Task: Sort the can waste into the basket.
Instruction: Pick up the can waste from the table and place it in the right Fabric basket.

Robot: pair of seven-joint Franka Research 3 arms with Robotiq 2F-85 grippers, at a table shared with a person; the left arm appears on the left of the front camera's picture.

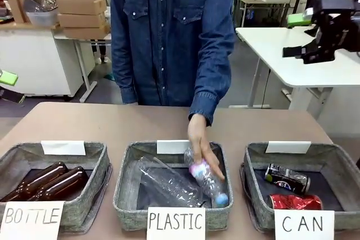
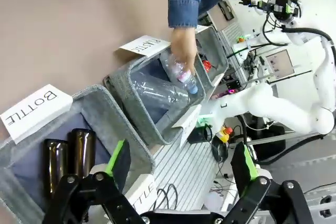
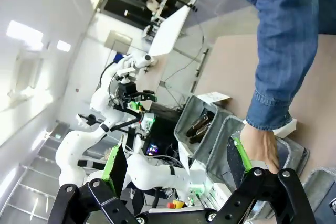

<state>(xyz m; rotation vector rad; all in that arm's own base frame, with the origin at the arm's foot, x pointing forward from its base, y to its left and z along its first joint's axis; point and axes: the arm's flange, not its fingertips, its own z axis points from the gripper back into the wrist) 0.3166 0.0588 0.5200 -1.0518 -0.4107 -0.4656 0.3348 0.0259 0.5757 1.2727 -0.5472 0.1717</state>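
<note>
I see both cans, black (image 1: 287, 178) and red (image 1: 295, 201), lying in the CAN basket (image 1: 337, 164), well apart from both arms' released, raised jaws.

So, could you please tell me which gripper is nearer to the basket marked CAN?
Right. The right gripper hangs high above the CAN basket on that side; the left gripper is at the opposite table edge.

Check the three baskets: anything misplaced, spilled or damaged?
Nothing misplaced: black can and red can lie in the CAN basket. The red one is crumpled. The person's hand is putting a clear bottle into the PLASTIC basket.
</note>
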